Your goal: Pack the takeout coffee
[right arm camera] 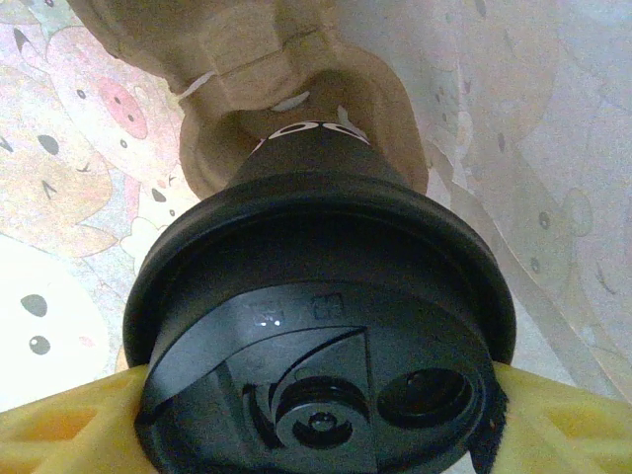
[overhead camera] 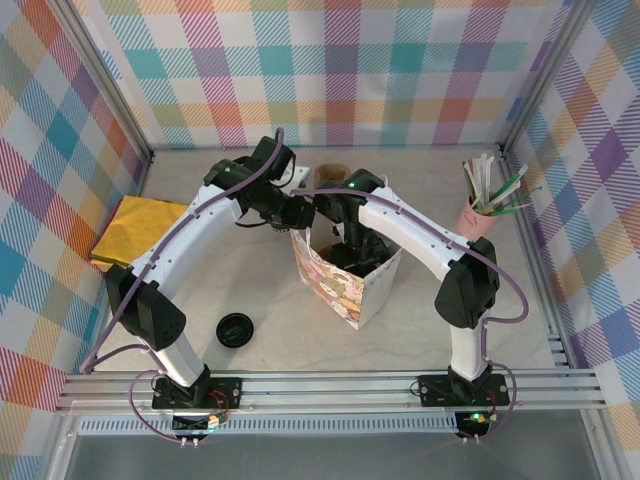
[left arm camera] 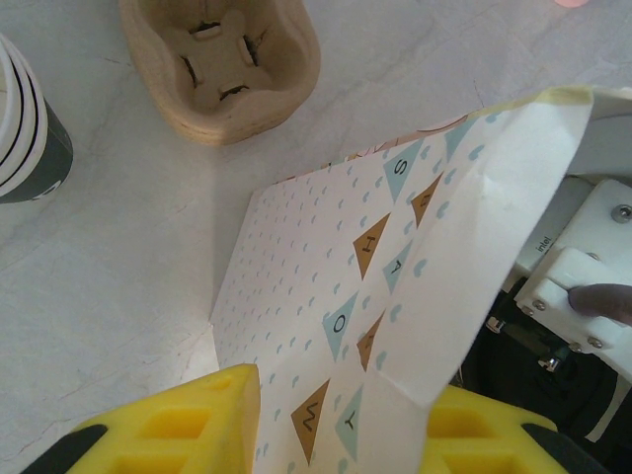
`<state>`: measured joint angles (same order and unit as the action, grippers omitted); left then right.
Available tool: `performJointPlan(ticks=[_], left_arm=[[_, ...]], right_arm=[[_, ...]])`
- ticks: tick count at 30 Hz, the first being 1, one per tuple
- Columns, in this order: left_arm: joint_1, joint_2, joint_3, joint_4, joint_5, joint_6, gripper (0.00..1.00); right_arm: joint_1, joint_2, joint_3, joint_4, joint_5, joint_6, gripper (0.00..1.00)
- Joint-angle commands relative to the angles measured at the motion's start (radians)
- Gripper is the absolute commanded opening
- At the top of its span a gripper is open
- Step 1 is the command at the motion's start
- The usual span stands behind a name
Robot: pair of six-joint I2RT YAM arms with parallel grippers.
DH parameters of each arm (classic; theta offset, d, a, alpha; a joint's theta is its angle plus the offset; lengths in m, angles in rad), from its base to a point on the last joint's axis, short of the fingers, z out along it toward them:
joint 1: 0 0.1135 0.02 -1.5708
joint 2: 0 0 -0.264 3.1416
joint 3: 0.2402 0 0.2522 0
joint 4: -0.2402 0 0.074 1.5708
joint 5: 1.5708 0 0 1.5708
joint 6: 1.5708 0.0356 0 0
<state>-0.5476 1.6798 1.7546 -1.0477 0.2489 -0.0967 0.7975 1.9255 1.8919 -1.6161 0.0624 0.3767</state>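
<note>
Yellow right jaws (right arm camera: 316, 415) clamp the takeout coffee (right arm camera: 321, 326); left jaws (left arm camera: 341, 425) pinch the paper bag (left arm camera: 415, 267).

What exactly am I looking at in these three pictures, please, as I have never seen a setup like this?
Two white robot arms are bolted at the near edge of a table. The overhead picture comes from a fixed camera above and behind them; the other two come from cameras on each wrist. On the table stand a patterned paper bag, a loose black lid, a yellow cloth and a pink holder of sticks. The left end effector pinches the bag's wall, seemingly to hold it open. The right end effector reaches inside, gripping the takeout coffee by its lid above a cardboard carrier. Another empty carrier and a striped cup sit outside.
</note>
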Motion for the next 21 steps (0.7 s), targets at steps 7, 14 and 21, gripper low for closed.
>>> performJointPlan(ticks=[7, 14, 21], left_arm=[[-0.009, -0.032, -0.015, -0.02, -0.005, -0.009, 0.34], [-0.007, -0.031, -0.014, -0.02, -0.005, -0.009, 0.34], [-0.008, -0.031, -0.014, -0.021, -0.007, -0.009, 0.34]], right_arm=[[-0.004, 0.013, -0.011, -0.073, -0.013, -0.002, 0.71], [-0.004, 0.012, -0.016, -0.066, -0.016, -0.001, 0.71], [-0.004, 0.014, -0.02, -0.062, -0.018, -0.001, 0.71]])
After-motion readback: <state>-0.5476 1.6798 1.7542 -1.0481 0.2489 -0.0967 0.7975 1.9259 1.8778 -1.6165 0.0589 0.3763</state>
